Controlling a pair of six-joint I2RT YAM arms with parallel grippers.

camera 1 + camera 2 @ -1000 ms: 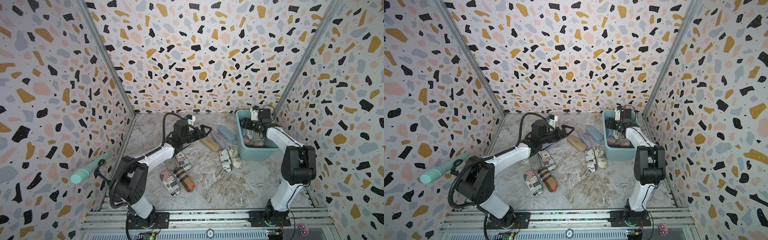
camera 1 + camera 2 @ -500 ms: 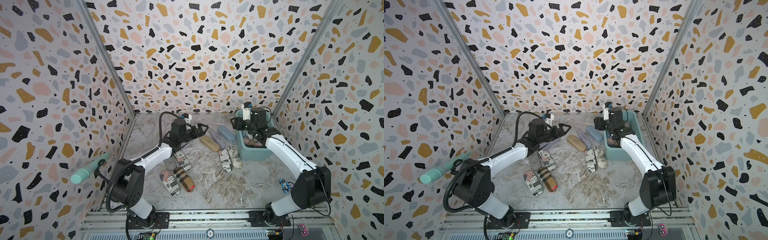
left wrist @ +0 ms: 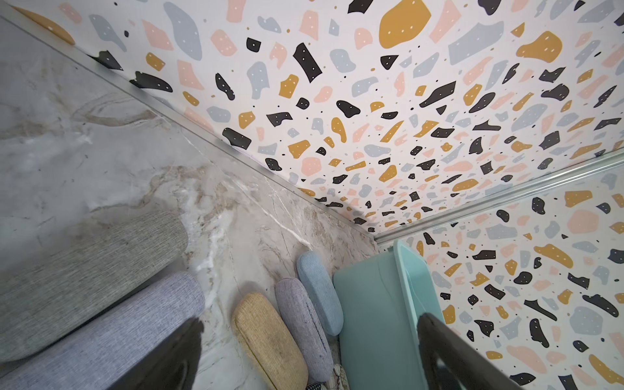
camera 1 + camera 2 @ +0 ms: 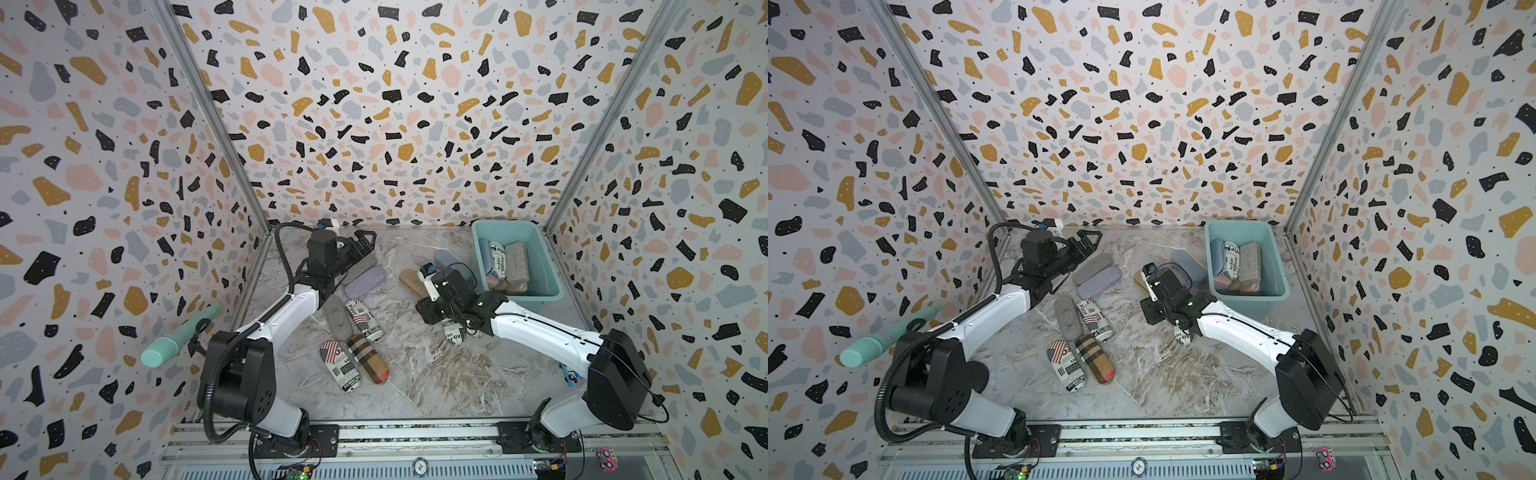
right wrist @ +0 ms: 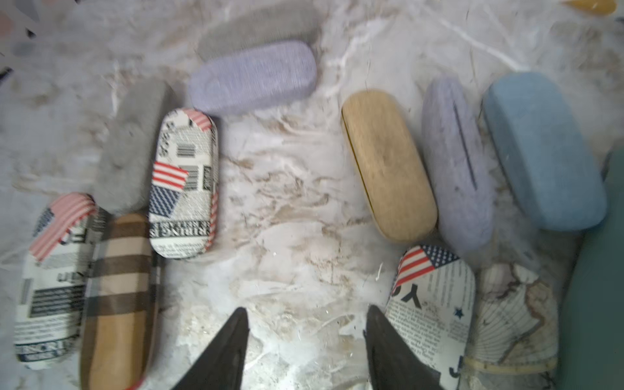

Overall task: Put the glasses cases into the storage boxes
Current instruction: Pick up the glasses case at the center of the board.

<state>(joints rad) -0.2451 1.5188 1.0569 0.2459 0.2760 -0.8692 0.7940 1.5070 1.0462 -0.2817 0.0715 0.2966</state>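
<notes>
The storage box (image 4: 540,286) stood in the far corner with several glasses cases (image 4: 496,259) inside. The left gripper (image 4: 369,244) hung wide open and empty over a grey case (image 3: 87,270). The right gripper (image 5: 305,314), jaws parted and empty, sat beside a newspaper-print case (image 5: 430,304), apparently lining up a pick.

a: what surrounds it?
b: three terrazzo-print walls (image 4: 374,104), pink, grey, ochre and black chips, joined by metal corner strips (image 4: 217,124).
a: and underneath?
b: a marbled grey-beige floor (image 4: 436,374), evenly lit.
</notes>
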